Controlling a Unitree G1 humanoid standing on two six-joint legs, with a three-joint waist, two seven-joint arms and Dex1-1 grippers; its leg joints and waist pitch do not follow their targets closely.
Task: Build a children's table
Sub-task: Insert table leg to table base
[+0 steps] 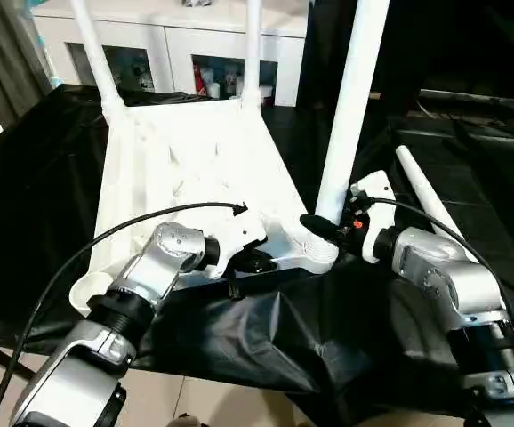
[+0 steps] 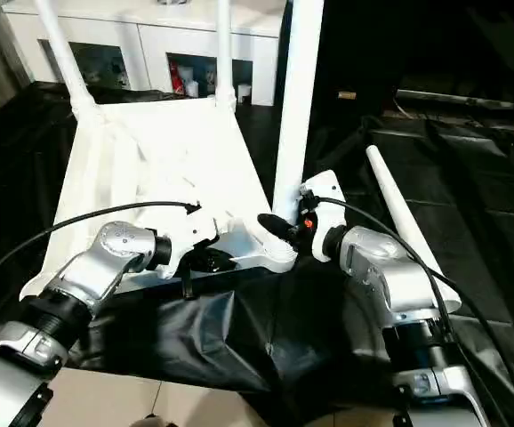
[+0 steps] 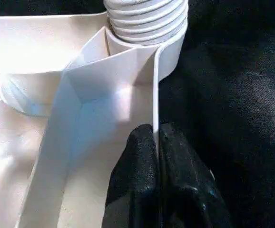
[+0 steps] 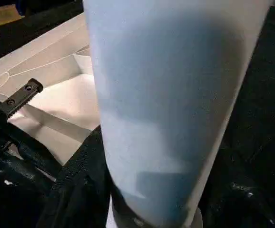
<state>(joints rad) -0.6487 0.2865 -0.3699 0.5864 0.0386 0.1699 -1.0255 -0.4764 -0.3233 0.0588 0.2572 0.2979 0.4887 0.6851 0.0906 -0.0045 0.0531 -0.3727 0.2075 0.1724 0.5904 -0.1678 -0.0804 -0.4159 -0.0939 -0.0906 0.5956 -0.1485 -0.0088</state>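
On the black cloth [image 1: 44, 205] I see the upturned tabletop [image 1: 186, 169]; my left gripper [image 3: 155, 142] pinches its near rim, while my right gripper [image 1: 321, 228] clasps the near-corner leg [image 1: 350, 107], and the tabletop's threaded corner post shows at the left wrist.

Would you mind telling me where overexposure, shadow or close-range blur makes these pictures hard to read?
Left eye view: the upturned tabletop is washed out, its ribs barely readable. Left wrist view: the rim pinched by the left gripper glares white; the tabletop's threaded corner post stays crisp. Right wrist view: the leg held by the right gripper looms soft and shaded bluish.
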